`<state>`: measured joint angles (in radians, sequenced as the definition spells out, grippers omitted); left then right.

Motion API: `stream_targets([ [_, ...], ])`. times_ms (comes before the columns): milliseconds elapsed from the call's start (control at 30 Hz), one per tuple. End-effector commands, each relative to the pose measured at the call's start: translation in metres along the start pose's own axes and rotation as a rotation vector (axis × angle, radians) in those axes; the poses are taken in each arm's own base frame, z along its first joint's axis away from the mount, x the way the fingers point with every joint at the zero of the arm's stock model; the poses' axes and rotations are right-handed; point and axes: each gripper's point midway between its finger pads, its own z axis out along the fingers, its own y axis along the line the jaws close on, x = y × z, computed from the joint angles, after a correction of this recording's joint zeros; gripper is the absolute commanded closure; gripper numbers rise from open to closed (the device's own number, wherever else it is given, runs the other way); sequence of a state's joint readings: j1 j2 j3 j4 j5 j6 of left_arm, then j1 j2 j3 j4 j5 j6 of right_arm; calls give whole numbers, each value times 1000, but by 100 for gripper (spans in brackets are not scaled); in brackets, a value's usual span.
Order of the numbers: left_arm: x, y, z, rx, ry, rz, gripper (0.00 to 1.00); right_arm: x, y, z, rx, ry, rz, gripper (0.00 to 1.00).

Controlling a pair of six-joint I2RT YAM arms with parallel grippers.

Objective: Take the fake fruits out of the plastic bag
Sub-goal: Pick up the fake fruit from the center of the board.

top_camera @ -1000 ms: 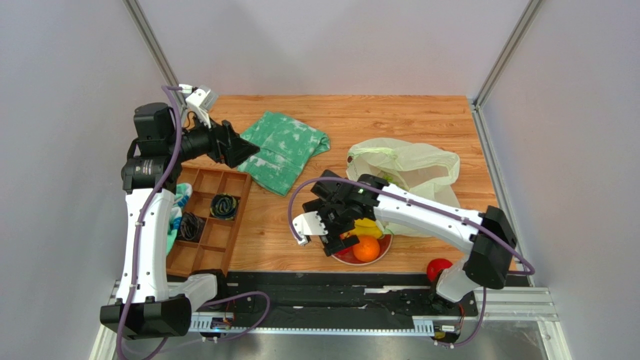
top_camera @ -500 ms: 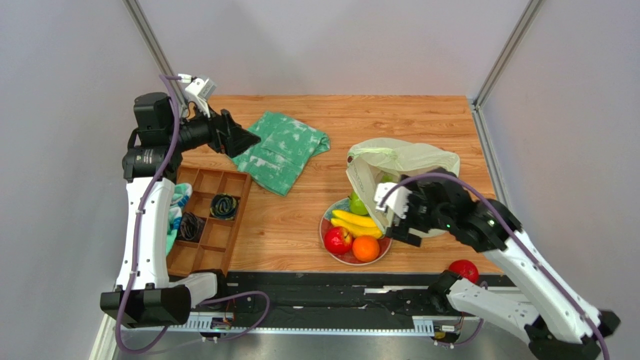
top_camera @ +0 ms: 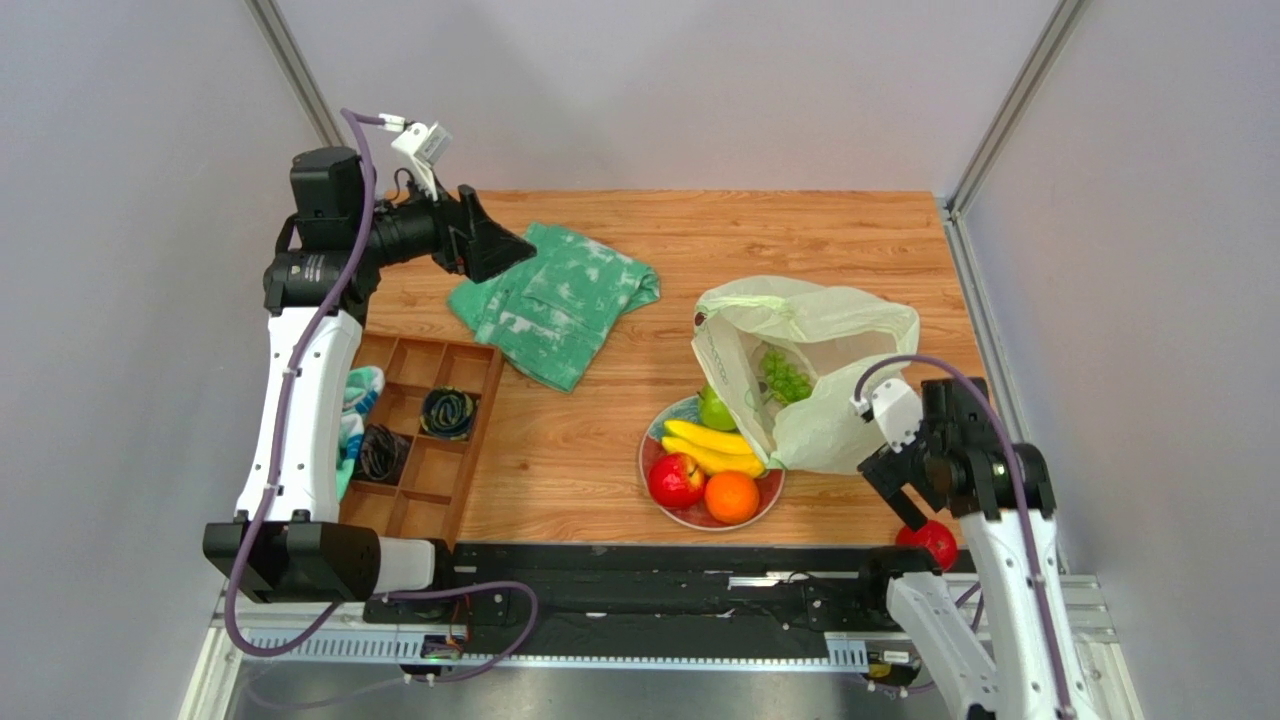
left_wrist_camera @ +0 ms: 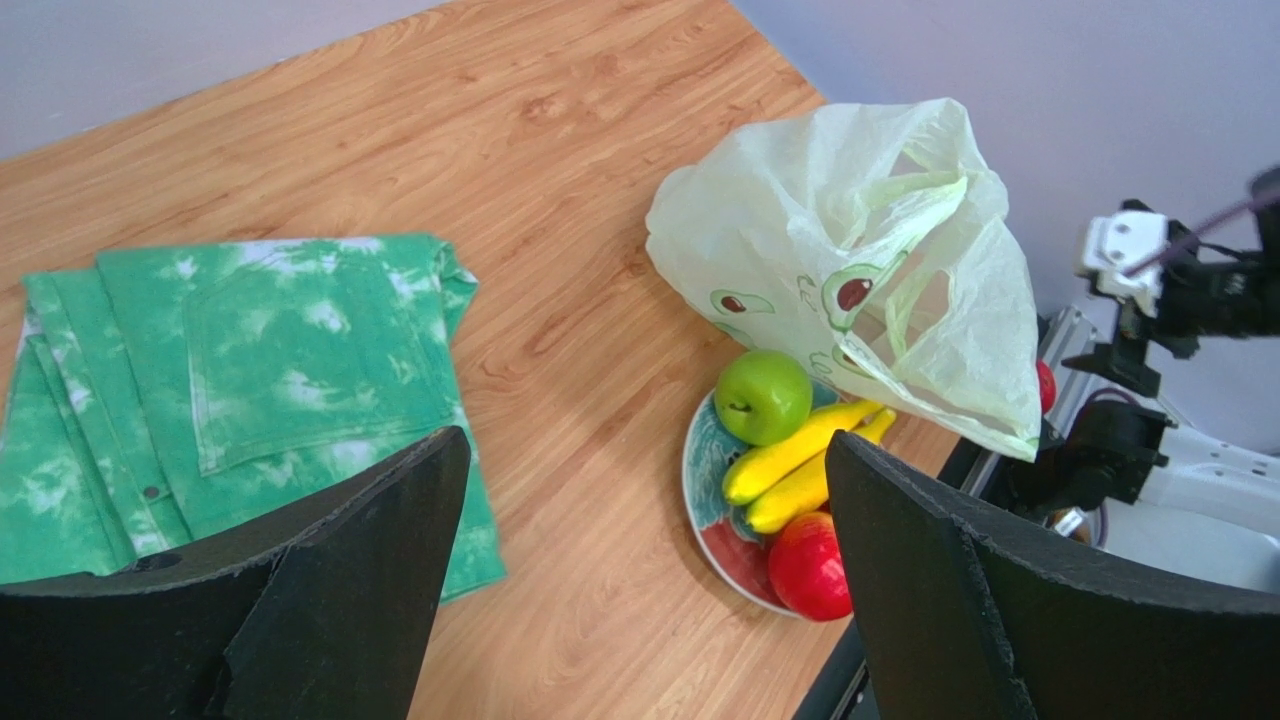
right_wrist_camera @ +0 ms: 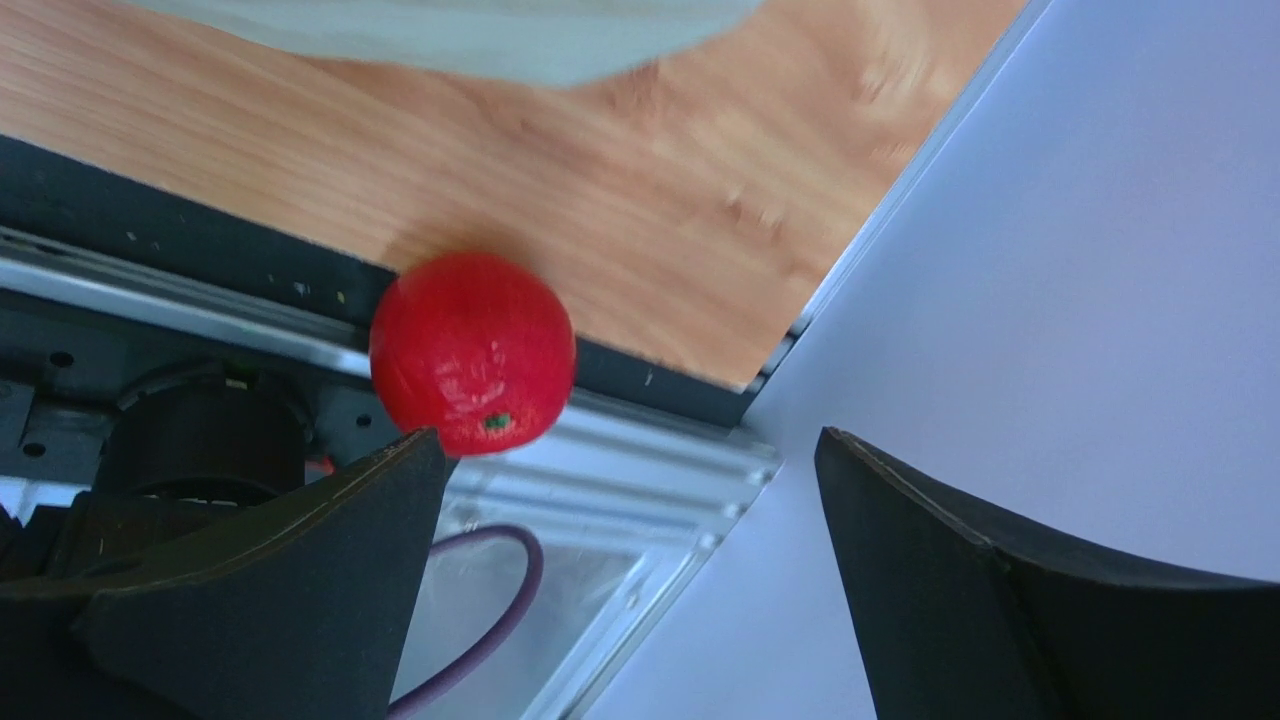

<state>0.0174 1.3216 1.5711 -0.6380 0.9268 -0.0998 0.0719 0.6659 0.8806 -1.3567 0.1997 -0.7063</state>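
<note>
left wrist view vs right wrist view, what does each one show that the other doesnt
Only left wrist: the green-and-white cloth, and the plate with green apple, bananas and a red fruit. Only right wrist: a clear look at the loose red fruit at the table's near edge, by the metal rail. Both: the wooden table and the plastic bag, just its bottom edge in the right wrist view.

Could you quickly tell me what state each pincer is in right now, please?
Left pincer: open, holding nothing.
Right pincer: open, holding nothing.
</note>
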Motion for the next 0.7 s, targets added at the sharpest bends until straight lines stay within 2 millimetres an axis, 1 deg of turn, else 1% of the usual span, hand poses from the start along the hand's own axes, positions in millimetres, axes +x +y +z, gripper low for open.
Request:
stream_targets([
  [0,-21,-14,-2,34,-42,66,3,43,7,15,-197,302,77,0],
  [33,-20,-14,-2,35,-41,66,3,46,9,17,-241,334,100,0],
  [67,-20,-14,-2,35,-40,67,3,50,13,14,-298,370,116,0],
  [100,-17,-12,-1,35,-35,65,3,52,21,19,-421,420,146,0],
  [167,-16,-13,-1,33,-35,68,3,49,20,19,-487,461,187,0],
  [233,-14,-14,-3,33,-32,68,3,45,25,23,-568,501,224,0],
  [333,-12,-14,-3,31,-27,74,3,43,26,29,-608,551,258,0],
  [433,-9,-14,-4,25,-24,77,3,51,31,38,-626,628,275,0],
  [467,-9,-14,-4,24,-23,79,3,51,30,43,-617,629,280,0],
  [600,-6,-14,-7,12,-19,86,3,63,39,48,-640,715,286,0],
  [667,-3,-12,-7,3,-16,92,3,63,41,49,-658,720,293,0],
])
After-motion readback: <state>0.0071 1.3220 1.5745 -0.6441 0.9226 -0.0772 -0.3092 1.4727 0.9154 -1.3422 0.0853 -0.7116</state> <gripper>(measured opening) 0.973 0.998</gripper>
